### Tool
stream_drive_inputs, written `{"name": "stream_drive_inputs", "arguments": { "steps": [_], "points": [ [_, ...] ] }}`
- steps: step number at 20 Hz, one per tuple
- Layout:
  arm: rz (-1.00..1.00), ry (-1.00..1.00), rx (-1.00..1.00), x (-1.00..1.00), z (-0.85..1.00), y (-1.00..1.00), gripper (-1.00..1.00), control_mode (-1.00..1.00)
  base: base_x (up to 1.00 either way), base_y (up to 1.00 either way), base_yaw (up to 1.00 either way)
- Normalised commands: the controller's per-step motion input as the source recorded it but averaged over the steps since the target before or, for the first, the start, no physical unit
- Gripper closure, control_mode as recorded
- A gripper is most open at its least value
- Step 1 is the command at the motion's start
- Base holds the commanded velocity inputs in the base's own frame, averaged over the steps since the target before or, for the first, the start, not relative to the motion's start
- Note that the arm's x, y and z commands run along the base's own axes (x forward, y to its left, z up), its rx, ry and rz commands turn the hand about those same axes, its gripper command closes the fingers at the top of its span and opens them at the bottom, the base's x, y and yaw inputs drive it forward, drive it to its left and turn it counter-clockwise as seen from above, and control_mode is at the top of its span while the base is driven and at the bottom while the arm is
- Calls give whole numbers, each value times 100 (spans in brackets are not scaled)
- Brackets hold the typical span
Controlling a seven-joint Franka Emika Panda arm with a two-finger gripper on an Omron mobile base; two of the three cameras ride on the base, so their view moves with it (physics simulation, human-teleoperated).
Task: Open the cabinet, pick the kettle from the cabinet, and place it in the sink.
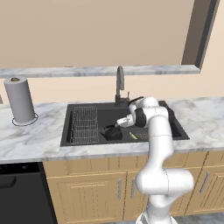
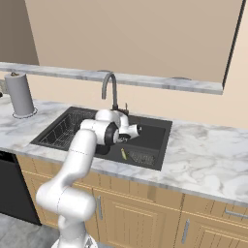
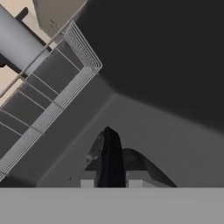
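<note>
The fingers (image 3: pixel 110 178) are clamped on the arched handle of the small round black kettle (image 1: pixel 113 132), inside the wide black rectangular sink (image 1: pixel 65 127), beside its wire dish rack (image 1: pixel 84 124).

Glossy white arm (image 1: pixel 158 144) of rounded tube segments, bulging elbow housings, dark bands at the joints — black collar behind the wrist, small pale finger pads (image 3: pixel 89 179), dark tips.

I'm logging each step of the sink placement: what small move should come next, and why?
Probably open the end effector and let go. The kettle already sits low inside the sink, beside the dish rack, with the fingers closed on its handle.
</note>
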Motion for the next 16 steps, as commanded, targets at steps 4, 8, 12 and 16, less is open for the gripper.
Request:
{"name": "stream_drive_inputs", "arguments": {
  "steps": [4,8,12,16],
  "points": [
    [0,7,0,27,-21,3,100,-100,0,0,0],
    [0,8,0,26,-23,2,100,-100,0,0,0],
    [0,5,0,20,-22,0,100,-100,0,0,0],
    [0,0,0,3,-23,2,100,-100,0,0,0]
  ]
}}
